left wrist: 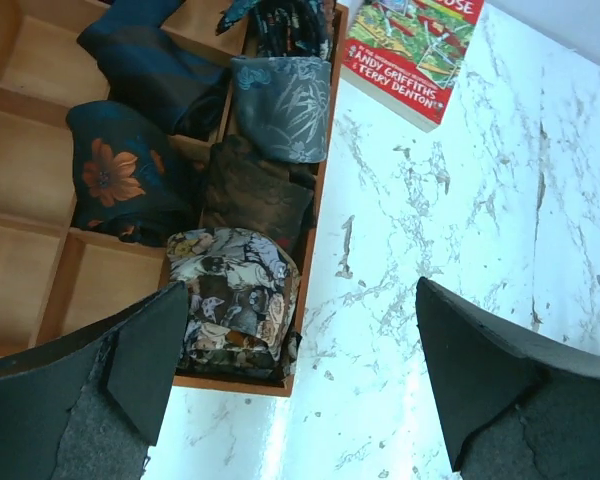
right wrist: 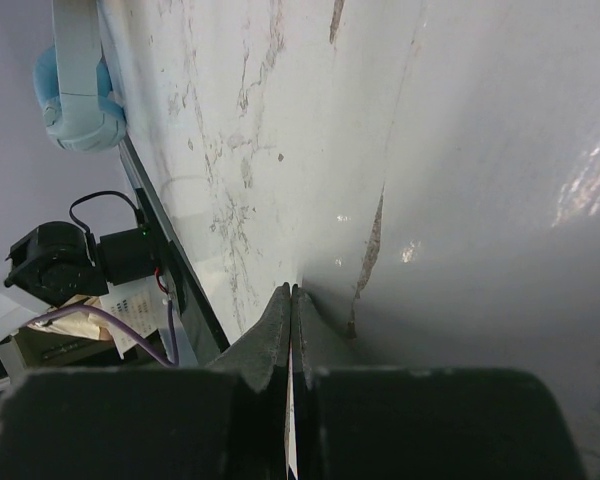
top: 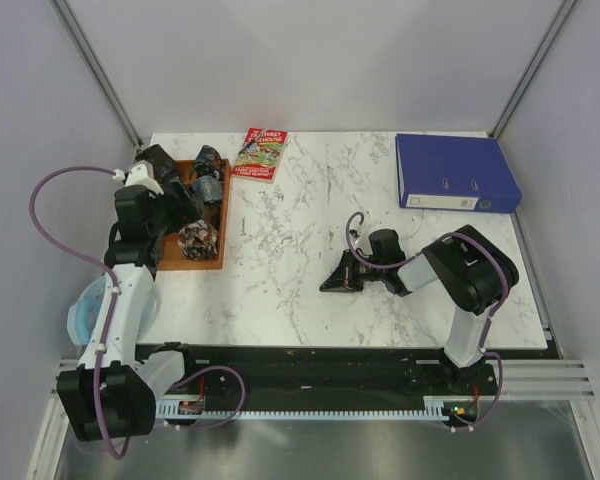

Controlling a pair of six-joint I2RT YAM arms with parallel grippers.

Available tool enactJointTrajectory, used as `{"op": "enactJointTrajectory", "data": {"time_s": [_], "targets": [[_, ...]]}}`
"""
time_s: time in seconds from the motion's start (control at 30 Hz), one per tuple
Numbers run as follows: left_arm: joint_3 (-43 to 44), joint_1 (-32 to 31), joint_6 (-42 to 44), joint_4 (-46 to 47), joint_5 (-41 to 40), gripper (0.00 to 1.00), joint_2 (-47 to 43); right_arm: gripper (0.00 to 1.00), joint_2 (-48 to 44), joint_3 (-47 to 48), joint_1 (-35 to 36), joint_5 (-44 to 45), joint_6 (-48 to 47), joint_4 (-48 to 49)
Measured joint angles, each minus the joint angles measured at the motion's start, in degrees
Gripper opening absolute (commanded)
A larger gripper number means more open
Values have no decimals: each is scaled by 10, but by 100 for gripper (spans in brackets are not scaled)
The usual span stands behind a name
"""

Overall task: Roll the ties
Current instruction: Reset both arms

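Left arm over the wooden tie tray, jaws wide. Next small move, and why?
Probably lower the left gripper onto a tie in the compartmented wooden tray. Its jaws stand open and empty, the patterned fabric ties sit rolled in its compartments, and no unrolled tie shows on the white marble table. The right gripper lies shut, holding nothing.
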Motion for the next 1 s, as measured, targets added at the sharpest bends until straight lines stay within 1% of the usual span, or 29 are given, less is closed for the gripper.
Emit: {"op": "enactJointTrajectory", "data": {"time_s": [0.13,0.27,0.3,0.33,0.4,0.5,0.57,0.63,0.83,1.0], "targets": [[-31,0,3,42,21,99,-28,0,0,0,0,0,0,0],[-86,0,8,129,31,97,-76,0,0,1,0,-1,0,-2],[-112,0,9,166,27,92,-91,0,1,3,0,-3,0,-3],[-132,0,8,191,20,82,-98,0,2,3,0,-3,0,-4],[-189,0,10,251,-4,75,-108,0,3,5,0,-5,0,-5],[-278,0,23,346,-35,74,-92,0,4,6,0,-6,0,-6],[-342,0,44,410,-33,75,-74,0,5,7,0,-8,0,-7],[-382,0,65,446,-29,75,-67,0,7,8,0,-10,0,-7],[-394,0,99,550,-12,74,-34,0,11,12,0,-14,0,-8],[-393,0,125,591,23,73,19,0,11,12,0,-14,0,-8]]}}
